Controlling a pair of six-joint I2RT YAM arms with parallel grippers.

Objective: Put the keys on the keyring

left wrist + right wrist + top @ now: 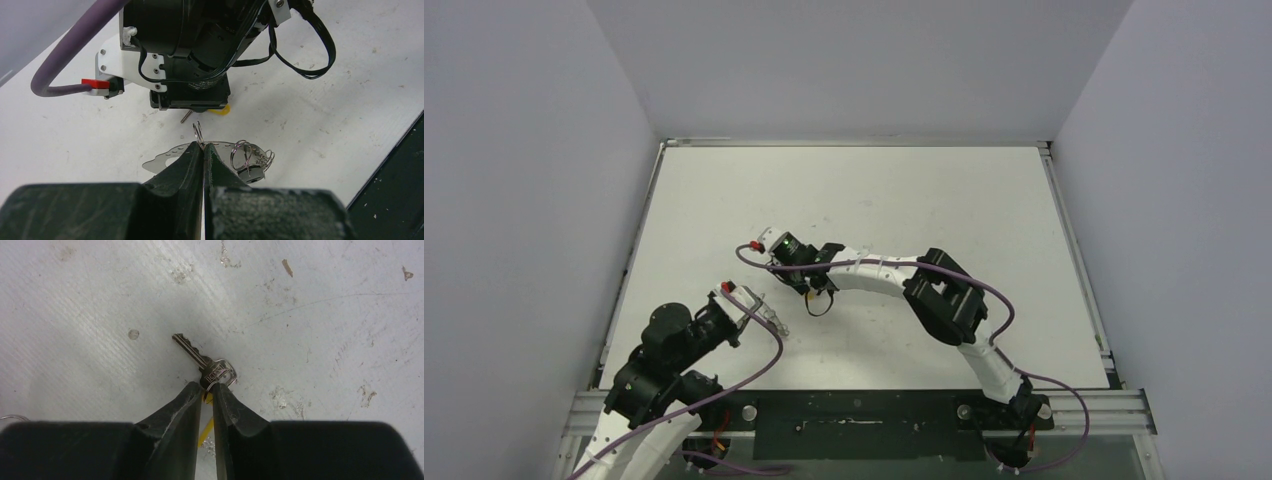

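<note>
left hand (203, 147): pressed together, pinching the keyring (165, 159) by one small ring (198, 132) that stood upright above the tips.
keyring: the loop ran out flat to both sides of the tips, over the counter (325, 315). couldn't tell if it touched. more small rings were bunched on its right side.
why that hold: looked like a fixture grip. it kept the ring steady and left the upright small ring exposed toward the other arm.
right hand (206, 386): tips nearly together with a thin gap, flanking the head of a key (212, 371). couldn't tell if it had actually bitten.
key: lay flat on the counter, head at the tips, blade pointing away from the hand.
yellow bit (206, 427): sat in the gap between the fingers, behind the tips. could be a tag or another key's head, couldn't tell.
spacing: in the left wrist view the right hand hung just beyond the keyring. the blade showed under it, apart from the ring.
step: judged as picking up the key. this key was not on the ring yet.
next: likely needed a lift by the head with the hole left free, then lining that hole up with the upright small ring.
risk: a thin flat key on a hard counter could pivot or skid out of the tips. a grip over the hole would block threading.
</note>
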